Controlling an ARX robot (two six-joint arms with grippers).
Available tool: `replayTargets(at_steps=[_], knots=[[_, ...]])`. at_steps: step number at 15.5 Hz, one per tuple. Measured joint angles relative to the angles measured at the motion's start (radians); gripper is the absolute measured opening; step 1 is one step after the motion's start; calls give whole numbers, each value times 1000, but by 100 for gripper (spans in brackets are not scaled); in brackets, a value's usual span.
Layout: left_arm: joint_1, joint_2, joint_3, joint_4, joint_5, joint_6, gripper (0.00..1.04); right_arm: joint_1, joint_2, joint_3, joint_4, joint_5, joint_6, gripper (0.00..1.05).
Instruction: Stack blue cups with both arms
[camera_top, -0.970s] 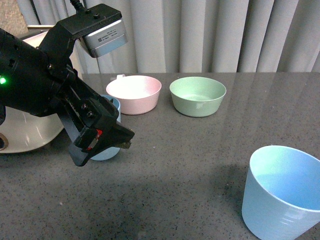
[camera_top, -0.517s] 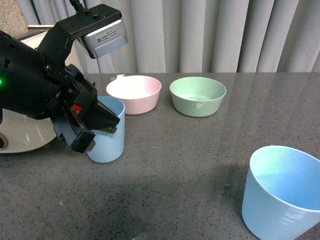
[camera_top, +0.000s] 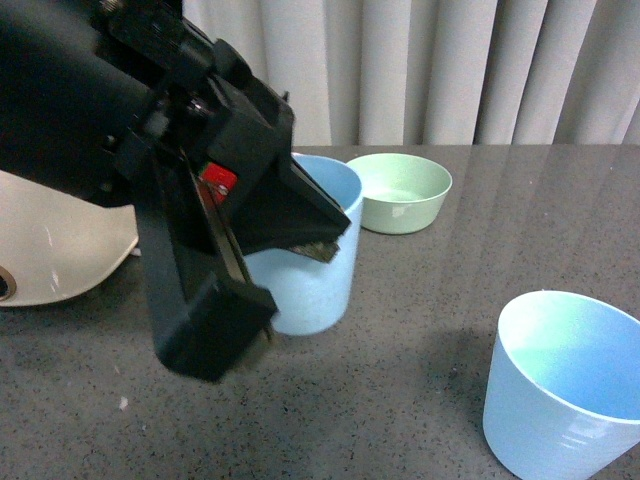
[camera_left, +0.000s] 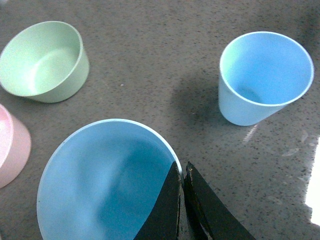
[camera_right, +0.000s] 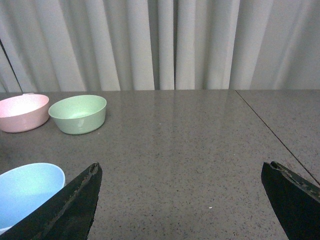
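pinching the rim of one blue cup (camera_left: 100, 185), the left gripper (camera_left: 183, 169) holds it near the green bowl (camera_top: 400, 190). the second blue cup (camera_top: 565, 385) stands well apart, beside the right gripper (camera_right: 181, 169), whose fingers spread wide.

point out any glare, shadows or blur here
Front view: the left gripper looms close, dark and slightly soft; a faint shadow lies on the table beside the standing blue cup. Left wrist view: blown-out white glare at one edge, a dark shadow beside that cup, the held blue cup sharp. Right wrist view: even light, the right gripper in silhouette.
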Motion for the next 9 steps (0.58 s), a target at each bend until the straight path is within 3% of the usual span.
replayTargets(at_steps=[4,9], knots=[[-84,21,-40,1,-4,-5,2,0,0,0,0,0,0,98],[-127,67,-64,56,-39,-1,2,0,0,0,0,0,0,98]])
